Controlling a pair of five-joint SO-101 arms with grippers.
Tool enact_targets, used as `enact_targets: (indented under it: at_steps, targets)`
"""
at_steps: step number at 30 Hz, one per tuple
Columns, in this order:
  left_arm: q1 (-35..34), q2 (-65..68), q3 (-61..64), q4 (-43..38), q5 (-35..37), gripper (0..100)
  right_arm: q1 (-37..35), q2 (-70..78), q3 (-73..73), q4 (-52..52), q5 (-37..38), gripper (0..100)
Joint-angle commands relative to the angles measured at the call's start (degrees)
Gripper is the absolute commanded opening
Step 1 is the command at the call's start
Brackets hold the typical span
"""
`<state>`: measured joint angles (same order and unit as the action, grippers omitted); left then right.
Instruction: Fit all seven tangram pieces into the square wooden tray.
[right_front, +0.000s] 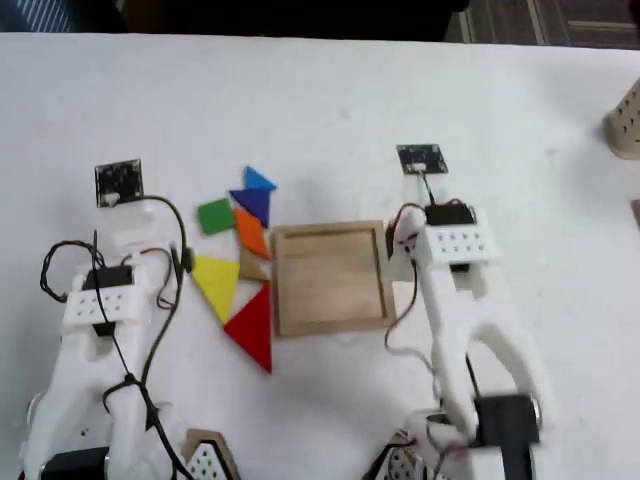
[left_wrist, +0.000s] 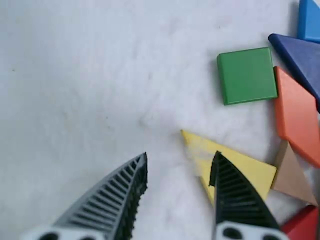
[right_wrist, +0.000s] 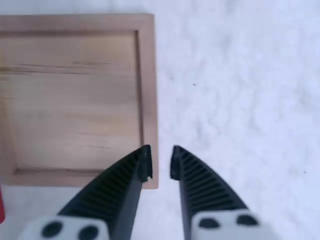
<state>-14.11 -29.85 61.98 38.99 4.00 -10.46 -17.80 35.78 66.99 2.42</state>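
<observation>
I am holding my left gripper (left_wrist: 180, 161) with its jaws spread wide and nothing between them, above the white table (right_front: 330, 100). One finger is hanging over a corner of the yellow triangle (left_wrist: 240, 167). The other finger is hanging over bare table, which is running open toward my left.

All seven pieces are lying on the table in a cluster on the left side of the wooden tray (right_front: 330, 228). The tan triangle (right_front: 253, 265) and the red triangle (right_front: 255, 325) are sitting close against its left rim. The orange parallelogram (right_front: 250, 232), dark blue triangle (right_front: 253, 202) and light blue triangle (right_front: 258, 180) are crowding edge to edge. The green square (right_front: 214, 215) is lying just beside the orange one.

My right gripper (right_wrist: 160, 161) is hovering at the tray's right edge, its jaws parted only narrowly and gripping nothing. One finger is over the corner rim, the other over open table. The tray floor is showing bare wood.

Print on the small dark board (right_front: 119, 180) on my wrist is too small to read.
</observation>
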Motion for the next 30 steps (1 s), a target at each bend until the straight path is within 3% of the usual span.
enact_targets:
  at_steps: [1, 6, 12, 18, 22, 27, 30]
  targets:
    - [0.75, 0.13, -0.97, -1.32, 0.35, 21, -7.60, -14.46, 4.84, 0.48, 4.84, 3.2]
    - [0.66, 0.13, -0.97, -1.32, 0.53, 21, -22.81, -23.34, 11.96, -2.33, 5.63, 1.8]
    - [-1.19, 0.13, -1.32, -1.32, 0.53, 19, -37.05, -19.38, 19.78, -12.26, 5.19, 1.8]
    - [-1.89, 0.22, -0.97, -4.84, 0.35, 4, -40.13, -8.84, 23.82, -24.92, 5.19, 1.8]
    - [-3.03, 0.22, -1.32, -4.92, 0.62, 6, -42.24, -5.67, 22.15, -26.24, 5.10, 1.8]
    - [-3.82, 0.22, -1.49, -6.15, 0.79, 6, -49.89, -7.43, 21.54, -22.11, 5.10, 1.8]
    - [-5.85, 0.22, -1.49, -7.56, 0.97, 6, -50.07, -10.42, 21.89, -21.32, 5.10, 1.8]
